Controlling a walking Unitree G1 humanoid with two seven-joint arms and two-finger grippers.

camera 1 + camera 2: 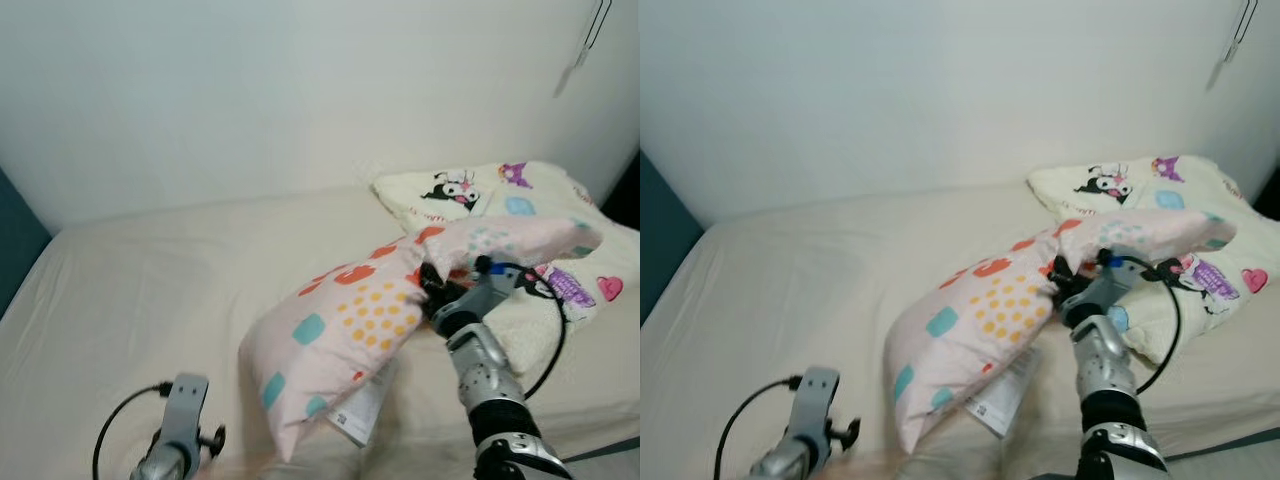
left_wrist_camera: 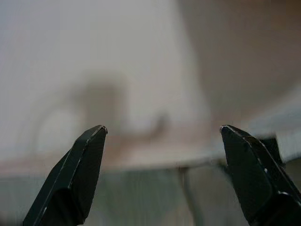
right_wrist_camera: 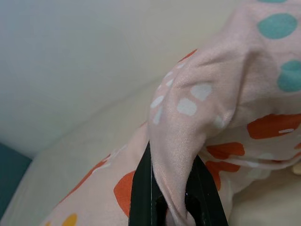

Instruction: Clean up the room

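On the bed (image 1: 150, 290) | right gripper (image 1: 432, 287) pinches a fold of the pink spotted pillow (image 1: 345, 330), hoisting it mid-mattress, probably to stack by the cartoon pillow (image 1: 500, 200) | left gripper (image 2: 162, 136) idle, fingers spread wide

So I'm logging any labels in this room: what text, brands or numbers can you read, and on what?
White tag hanging from the pink pillow held by the right gripper: print too small to read.
Cartoon blanket: pictures only, no legible words.
Nothing else carries text.
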